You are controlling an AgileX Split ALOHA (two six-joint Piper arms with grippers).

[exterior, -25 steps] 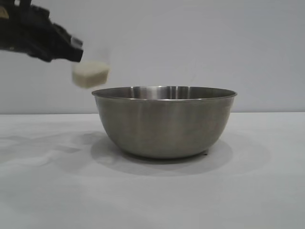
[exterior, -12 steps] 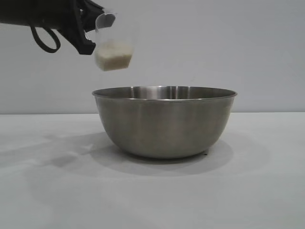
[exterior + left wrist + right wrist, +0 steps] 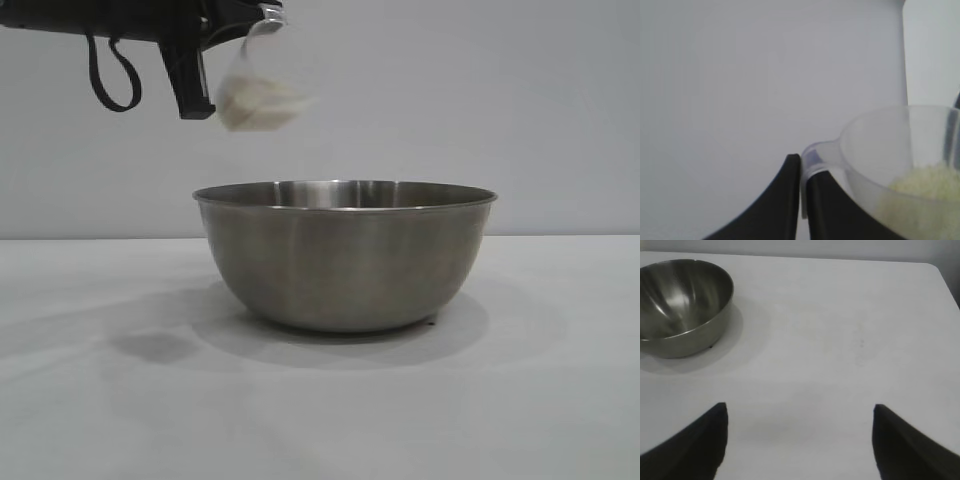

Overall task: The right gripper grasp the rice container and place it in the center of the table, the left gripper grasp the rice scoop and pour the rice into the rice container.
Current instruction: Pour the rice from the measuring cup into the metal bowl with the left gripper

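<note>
The rice container (image 3: pixel 345 255), a wide steel bowl, stands on the white table (image 3: pixel 320 420) in the exterior view; it also shows in the right wrist view (image 3: pixel 682 305), with nothing visible in it. High above the bowl's left rim my left gripper (image 3: pixel 215 30) is shut on the handle of the rice scoop (image 3: pixel 258 90), a clear cup tilted toward the bowl with rice (image 3: pixel 255 105) in it. The left wrist view shows the fingers (image 3: pixel 785 200) pinching the handle of the rice scoop (image 3: pixel 900 165), rice (image 3: pixel 925 182) inside. My right gripper (image 3: pixel 799 412) hangs open over bare table, away from the bowl.
The table's far edge and a rounded corner (image 3: pixel 935 267) lie beyond the right gripper. A plain grey wall (image 3: pixel 450 90) stands behind the bowl.
My left gripper has carried the scoop up and rightward, from beside the bowl's left rim to above it, and the scoop has tilted. The bowl and the right gripper have not moved.
</note>
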